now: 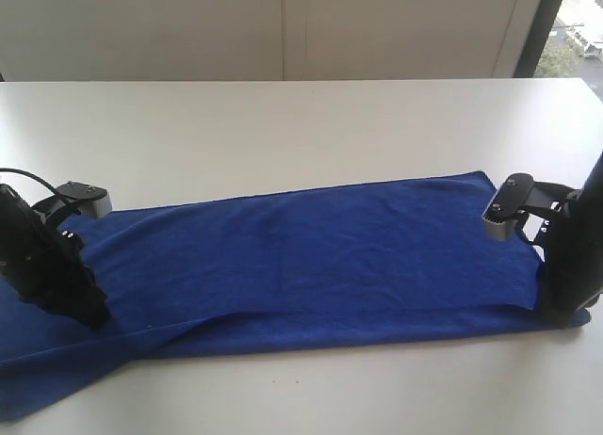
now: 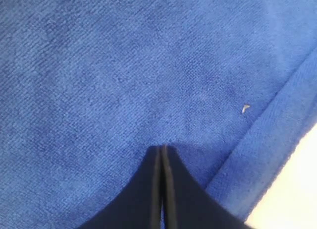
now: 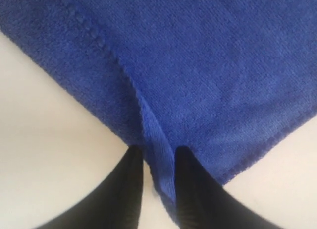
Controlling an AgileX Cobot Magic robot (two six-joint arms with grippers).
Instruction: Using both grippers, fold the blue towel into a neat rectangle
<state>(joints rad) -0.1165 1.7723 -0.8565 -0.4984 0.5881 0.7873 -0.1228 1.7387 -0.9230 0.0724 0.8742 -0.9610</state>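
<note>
1. Right now the right gripper (image 3: 158,152) stands narrow, with a raised ridge of the blue towel (image 1: 311,256) filling the gap between its jaws. This looks like a pinch on the end corner, though how firm it is cannot be told.
2. Just past those tips a stitched hem (image 3: 99,40) runs away from the jaws. Bare table (image 1: 283,124) shows on both sides of them, so this gripper sits at the cloth's very end.
3. The left gripper (image 2: 162,149) is closed tight, its jaws meeting with no cloth visible between them. The tips rest on the towel's surface, and a hemmed edge lies off to one side.
4. Between the two grippers the towel stretches long and fairly flat. It appears doubled lengthwise, and near the left gripper a lower layer (image 1: 57,378) spills out untidily from under the top one.
5. Step in hand, as I judge it: lining up the top layer's front edge with the lower layer to finish the lengthwise fold.
6. The next move calls for a sure grip at the right corner that catches the top layer. The left gripper must either open and take its own corner or stay as an anchor. The held corner then draws out over the lower layer, edges matched.
</note>
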